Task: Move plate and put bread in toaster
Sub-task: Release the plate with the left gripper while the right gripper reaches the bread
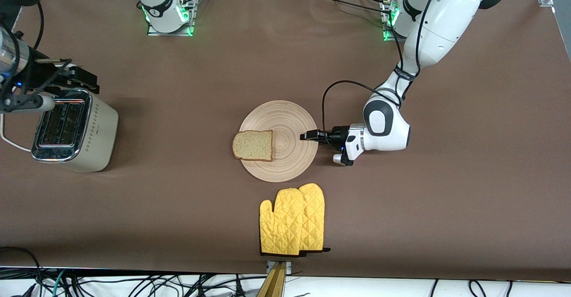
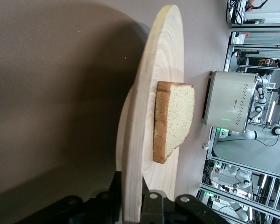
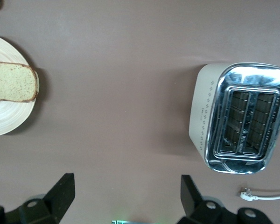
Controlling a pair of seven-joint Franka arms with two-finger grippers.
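Gripping the rim of the plate [image 1: 285, 123] at the side toward the left arm's end of the worktop [image 1: 285, 56], the left gripper [image 1: 311, 135] had its fingers narrowed onto the wooden edge. The bread [image 1: 253, 145] lay flat on the plate, overhanging the rim that faced the toaster [image 1: 73, 129]. That toaster stood well apart at the right arm's end, slots up, with small dark lettering on its side too tiny to read. The right gripper [image 3: 126, 196] hovered over the bare worktop beside the toaster, fingers spread wide, holding nothing. Two yellow oven mitts [image 1: 292, 220] lay nearer the front camera than the plate.
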